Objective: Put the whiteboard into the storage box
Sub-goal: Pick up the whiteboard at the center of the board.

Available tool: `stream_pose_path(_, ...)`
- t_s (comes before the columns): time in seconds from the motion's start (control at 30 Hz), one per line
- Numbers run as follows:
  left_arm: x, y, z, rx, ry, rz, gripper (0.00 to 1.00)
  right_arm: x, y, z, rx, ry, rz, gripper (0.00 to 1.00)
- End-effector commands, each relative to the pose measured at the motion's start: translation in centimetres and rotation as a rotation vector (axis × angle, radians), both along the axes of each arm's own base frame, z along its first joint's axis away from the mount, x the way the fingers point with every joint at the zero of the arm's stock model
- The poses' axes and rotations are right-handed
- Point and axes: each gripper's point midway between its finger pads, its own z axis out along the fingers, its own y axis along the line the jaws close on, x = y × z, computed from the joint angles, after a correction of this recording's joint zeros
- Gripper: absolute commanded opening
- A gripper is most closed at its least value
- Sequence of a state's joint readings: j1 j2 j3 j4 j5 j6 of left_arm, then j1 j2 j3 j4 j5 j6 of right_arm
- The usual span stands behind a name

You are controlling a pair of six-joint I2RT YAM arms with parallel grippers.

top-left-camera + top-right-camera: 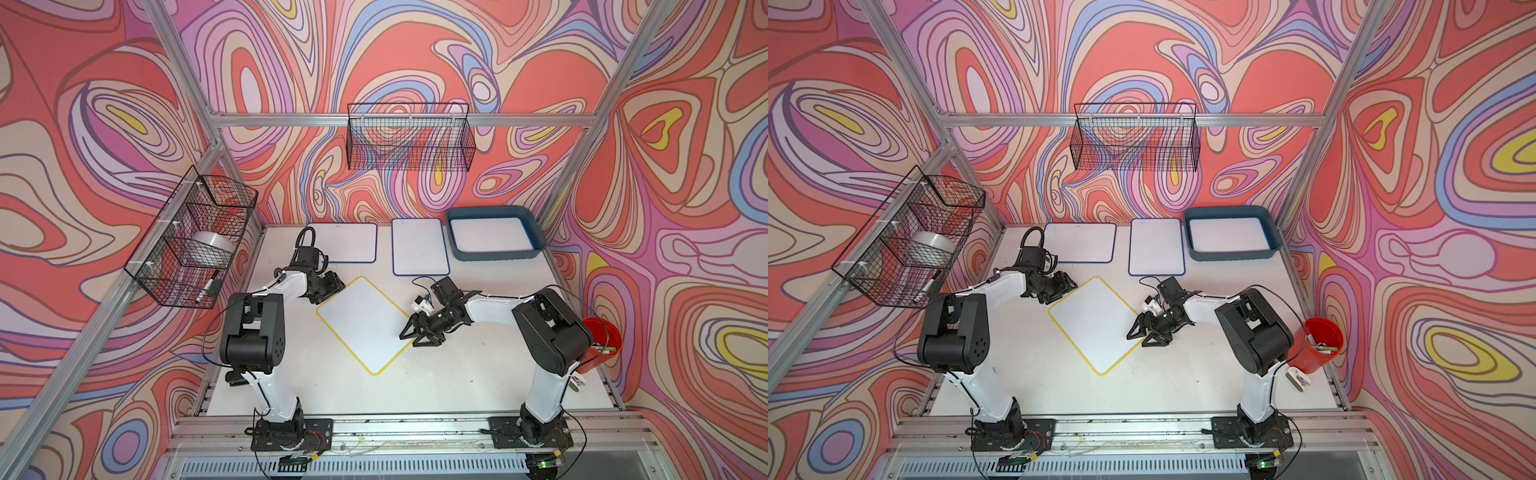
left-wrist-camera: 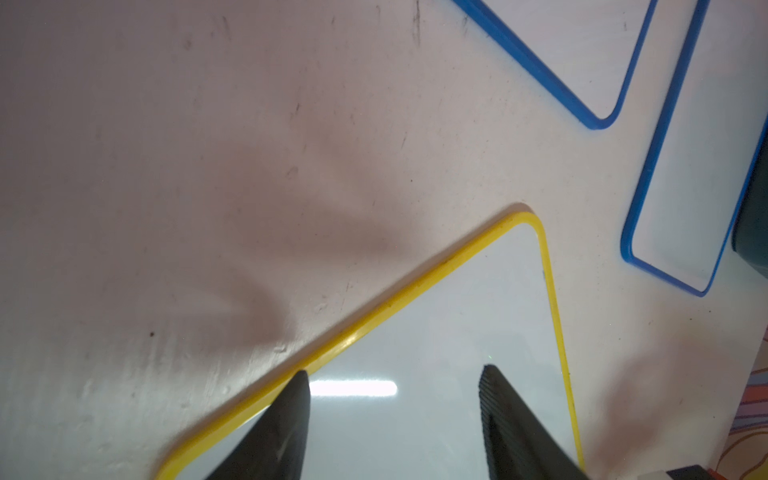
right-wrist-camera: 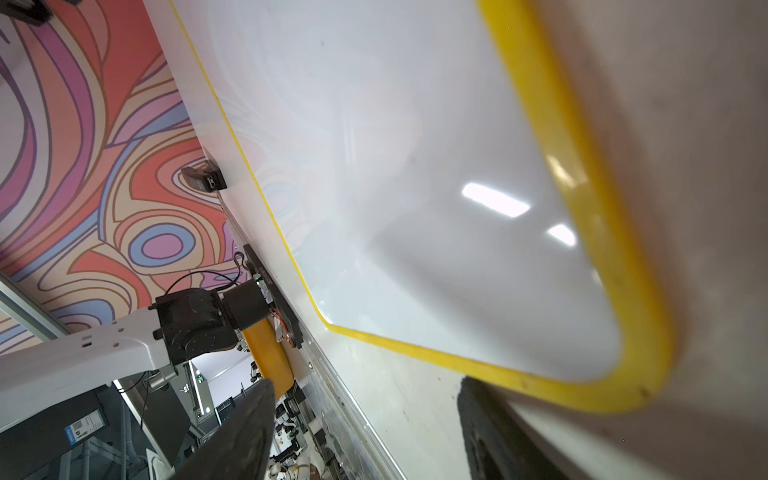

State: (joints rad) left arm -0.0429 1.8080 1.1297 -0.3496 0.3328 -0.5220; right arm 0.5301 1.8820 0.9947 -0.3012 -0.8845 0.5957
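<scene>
A yellow-framed whiteboard [image 1: 365,324] [image 1: 1096,324] lies mid-table, turned like a diamond. My left gripper [image 1: 336,287] [image 2: 392,370] is open at its far left edge, both fingers over the white face [image 2: 436,332], one tip at the yellow rim. At the board's right corner my right gripper [image 1: 409,338] [image 3: 365,386] is open and turned on its side. One of its fingers [image 3: 478,415] meets the yellow corner rim [image 3: 582,399] and the other is clear of the board. The teal storage box [image 1: 494,255] [image 1: 1233,254] stands at the back right, with a white board lying in it.
Two blue-framed whiteboards [image 1: 343,243] [image 1: 419,247] lie flat along the back, left of the box. A black wire basket [image 1: 409,139] hangs on the back wall and another [image 1: 195,237] on the left wall. A red cup [image 1: 602,345] stands at the right table edge.
</scene>
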Motion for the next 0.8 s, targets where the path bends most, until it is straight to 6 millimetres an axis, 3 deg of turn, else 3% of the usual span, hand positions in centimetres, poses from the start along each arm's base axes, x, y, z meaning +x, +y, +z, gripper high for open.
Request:
stream_pose_path(0.0,-1.4,0.6,-1.7,0.040,0.062,-0.027,0.61,1.9,0.3,-1.5,-0.029,-0.038,-0.026,0.72)
stream_pose_path(0.23,-3.4,0.2,-3.2,0.024,0.123,-0.033,0.61,4.3,0.1,-1.8,0.016,-0.015,-0.065,0.72)
stream_pose_path(0.43,-5.6,-0.9,-3.8,-0.005,0.157,-0.032,0.60,7.4,-1.6,-2.0,0.045,-0.008,-0.144,0.72)
stream_pose_path(0.57,-5.1,-0.2,-2.3,0.032,0.131,-0.008,0.60,8.5,-1.6,-2.1,0.042,-0.031,-0.126,0.72)
stream_pose_path(0.7,-2.6,-1.7,1.3,-0.060,0.031,-0.018,0.60,9.0,-1.9,-2.8,0.018,-0.033,-0.118,0.72)
stream_pose_path(0.77,-1.6,-1.1,2.2,-0.021,0.012,-0.020,0.60,9.1,-1.8,-2.5,0.020,-0.042,-0.118,0.72)
